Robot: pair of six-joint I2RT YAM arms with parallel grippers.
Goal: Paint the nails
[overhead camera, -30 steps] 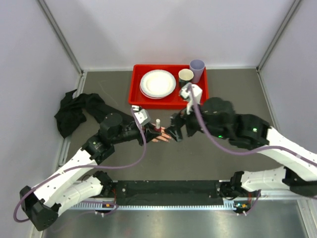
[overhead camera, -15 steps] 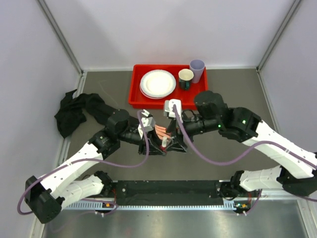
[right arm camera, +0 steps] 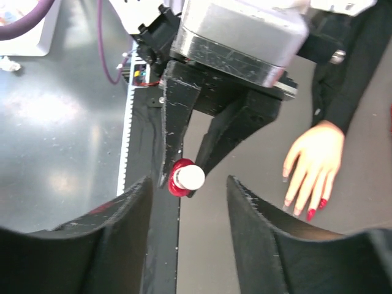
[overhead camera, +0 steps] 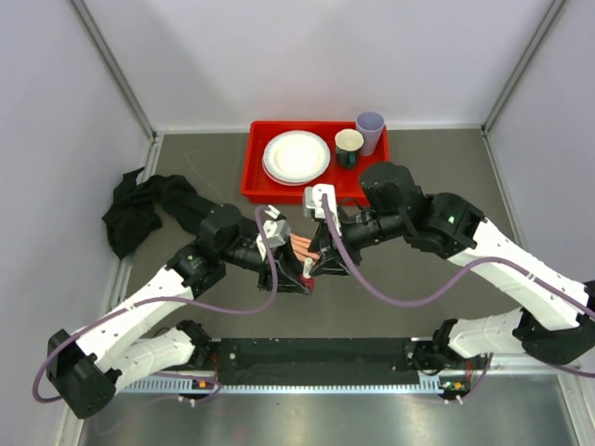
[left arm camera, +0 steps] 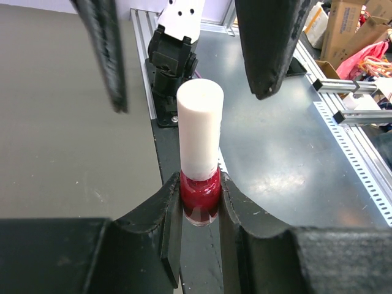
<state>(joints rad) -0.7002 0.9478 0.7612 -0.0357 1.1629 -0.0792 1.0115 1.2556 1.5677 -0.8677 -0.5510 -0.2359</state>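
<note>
While the polish bottle (left arm camera: 199, 197) is clamped by the left end effector (left arm camera: 200, 205), its cap (left arm camera: 199, 125) is straddled — untouched — by the half-open right end effector (right arm camera: 188, 184); the nails (right arm camera: 310, 214), on a mannequin hand (right arm camera: 313, 162), are laid on the surface (right arm camera: 370, 177) nearby.

Lab: white-walled cell (overhead camera: 325, 56), aluminium framing (overhead camera: 113, 70)

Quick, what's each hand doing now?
Left hand: closed on the dark red glass nail-polish bottle with white cap.
Right hand: open, not gripping anything.
</note>
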